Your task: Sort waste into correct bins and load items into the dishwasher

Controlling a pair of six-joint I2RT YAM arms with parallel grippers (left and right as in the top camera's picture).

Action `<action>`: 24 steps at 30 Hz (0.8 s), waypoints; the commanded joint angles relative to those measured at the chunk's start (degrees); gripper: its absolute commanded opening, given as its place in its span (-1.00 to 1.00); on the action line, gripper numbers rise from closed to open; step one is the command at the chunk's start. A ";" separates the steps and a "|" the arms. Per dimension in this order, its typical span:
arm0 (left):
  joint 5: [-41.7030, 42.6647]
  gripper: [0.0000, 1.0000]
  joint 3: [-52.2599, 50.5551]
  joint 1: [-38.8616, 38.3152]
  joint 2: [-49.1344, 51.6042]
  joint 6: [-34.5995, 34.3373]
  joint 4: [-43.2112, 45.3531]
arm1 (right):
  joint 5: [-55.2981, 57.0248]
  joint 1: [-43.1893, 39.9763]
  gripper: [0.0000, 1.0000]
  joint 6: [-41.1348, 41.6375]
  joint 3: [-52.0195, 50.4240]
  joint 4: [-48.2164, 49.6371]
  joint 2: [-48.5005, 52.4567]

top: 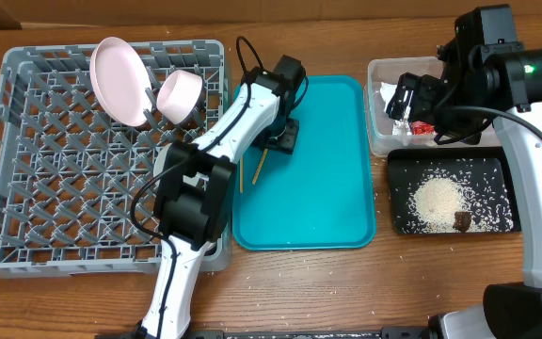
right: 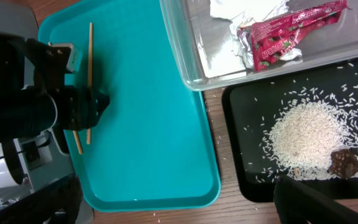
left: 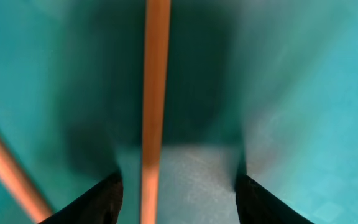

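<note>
Overhead, the left gripper (top: 280, 139) sat on the teal tray (top: 318, 198) near its 10 o'clock corner, jaws spread wide with one chopstick (left: 155, 93) lying between them. The right gripper (top: 405, 99) hung over the clear tub (top: 378, 141) where the red wrapper (right: 278, 43) lay; I could not tell how its jaws stood.

The frame is filled by the teal tray (left: 303, 93) surface, seen close and blurred. One chopstick (left: 155, 93) runs vertically from the top edge to the bottom edge, slightly left of centre. The left gripper (left: 179, 193) stands spread: its dark fingertips (left: 101, 202) occupy the lower left and lower right, with the chopstick between them and nearer the left one. A second chopstick (left: 8, 168) crosses the lower left corner diagonally.
</note>
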 commanded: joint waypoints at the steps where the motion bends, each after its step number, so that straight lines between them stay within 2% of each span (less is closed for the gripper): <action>1: -0.81 0.13 0.04 -0.07 2.58 1.62 -0.42 | 0.33 0.13 1.00 0.04 -0.04 0.20 -0.15; 3: -0.81 0.04 0.04 -0.07 3.41 1.53 -0.98 | 0.33 0.15 1.00 0.02 -0.04 0.20 -0.15; 4: -0.81 -0.09 0.04 -0.07 3.78 1.53 -1.33 | 0.33 0.13 1.00 0.02 -0.04 0.20 -0.15; 5: -0.81 -0.28 0.04 -0.07 4.15 1.53 -1.68 | 0.33 0.13 1.00 0.04 -0.04 0.20 -0.15; 7: -0.39 -0.92 0.04 -0.11 4.63 1.51 -2.27 | 0.33 0.13 1.00 0.04 -0.04 0.20 -0.15; 13: 3.30 -0.92 1.86 0.35 4.11 0.83 -3.52 | 0.33 0.15 1.00 0.02 -0.04 0.20 -0.15; 24: 4.02 -0.92 21.24 7.98 -8.20 -1.51 -20.68 | 0.33 0.15 1.00 0.02 -0.04 0.20 -0.15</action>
